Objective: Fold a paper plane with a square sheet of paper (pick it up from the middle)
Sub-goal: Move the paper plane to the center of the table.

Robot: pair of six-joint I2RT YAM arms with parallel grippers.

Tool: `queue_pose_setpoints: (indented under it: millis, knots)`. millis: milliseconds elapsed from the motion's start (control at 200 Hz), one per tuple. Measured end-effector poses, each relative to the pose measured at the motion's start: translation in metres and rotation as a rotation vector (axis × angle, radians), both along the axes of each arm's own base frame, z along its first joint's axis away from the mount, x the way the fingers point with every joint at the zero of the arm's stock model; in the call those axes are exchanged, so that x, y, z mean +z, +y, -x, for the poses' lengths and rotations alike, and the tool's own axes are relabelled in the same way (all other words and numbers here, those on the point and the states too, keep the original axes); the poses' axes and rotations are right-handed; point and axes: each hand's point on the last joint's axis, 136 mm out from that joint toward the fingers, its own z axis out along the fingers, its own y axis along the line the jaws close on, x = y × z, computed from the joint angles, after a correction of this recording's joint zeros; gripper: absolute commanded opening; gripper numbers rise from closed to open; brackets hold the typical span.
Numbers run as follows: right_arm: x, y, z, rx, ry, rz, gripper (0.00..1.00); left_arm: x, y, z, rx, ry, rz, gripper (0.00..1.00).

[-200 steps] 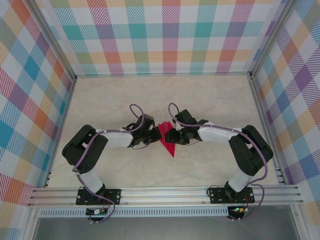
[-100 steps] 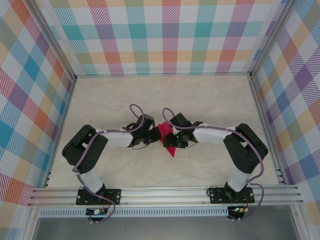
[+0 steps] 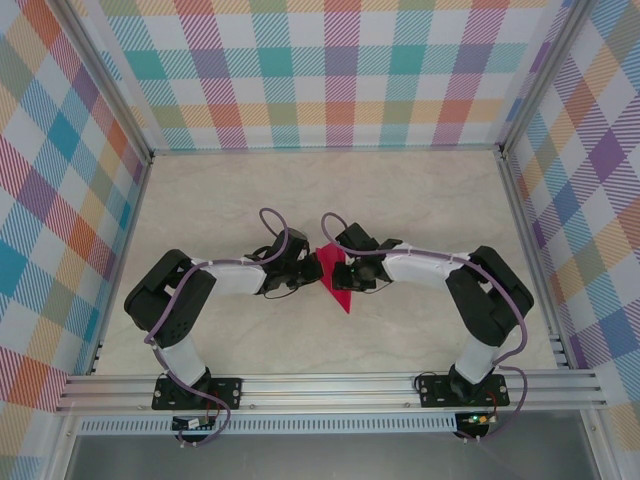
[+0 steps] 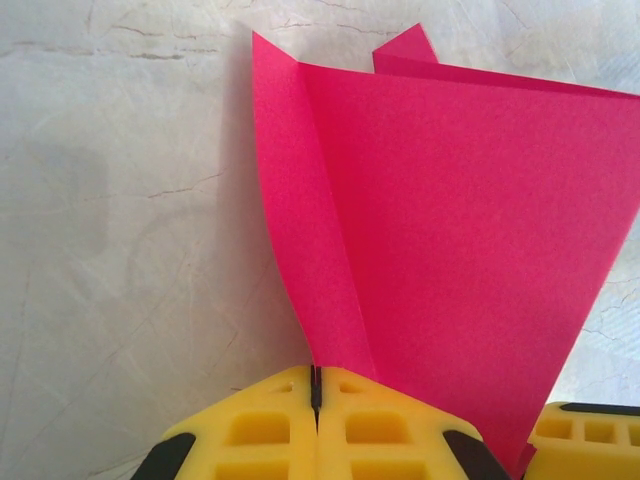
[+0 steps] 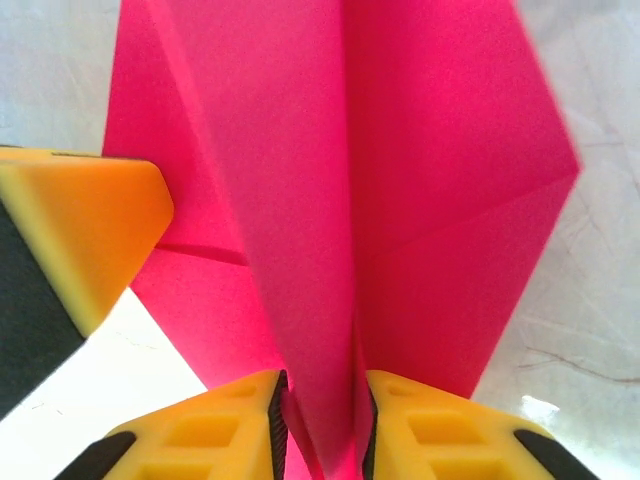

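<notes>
Mid-table (image 3: 430, 200), two arms meet over magenta paper plane (image 3: 335, 288) (pointed tip toward near edge). Left gripper (image 4: 315, 378) clenched on plane's folded edge. Right gripper (image 5: 320, 390) part open, central crease between yellow fingers (image 5: 220, 428). Wings splayed, part-folded.

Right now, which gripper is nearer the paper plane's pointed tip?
Right, narrowly. The right gripper is part open around the paper plane's middle fold, beyond the tip; the left gripper pinches its left edge, off to the side.
</notes>
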Motion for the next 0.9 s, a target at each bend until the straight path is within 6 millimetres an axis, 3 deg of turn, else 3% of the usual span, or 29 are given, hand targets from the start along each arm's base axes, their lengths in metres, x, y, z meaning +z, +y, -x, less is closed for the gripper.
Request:
queue_pose_setpoints:
  millis: [180, 365, 560, 695, 900]
  knots:
    - [-0.006, 0.003, -0.004, -0.001, 0.003, 0.035, 0.23, 0.000, 0.002, 0.000, 0.010, 0.001, -0.007, 0.13]
    - [-0.013, 0.003, -0.006, -0.012, 0.020, 0.082, 0.18, 0.003, 0.013, 0.001, 0.056, 0.016, -0.037, 0.33]
    - [-0.008, -0.002, -0.010, -0.034, 0.004, 0.131, 0.13, 0.032, 0.042, -0.006, 0.166, -0.037, -0.090, 0.53]
    - [-0.005, -0.004, -0.020, -0.065, -0.015, 0.171, 0.09, 0.050, 0.063, -0.006, 0.232, -0.081, -0.143, 0.58]
    - [-0.011, -0.002, -0.033, -0.088, -0.025, 0.218, 0.09, 0.051, 0.092, 0.004, 0.295, -0.084, -0.237, 0.73]
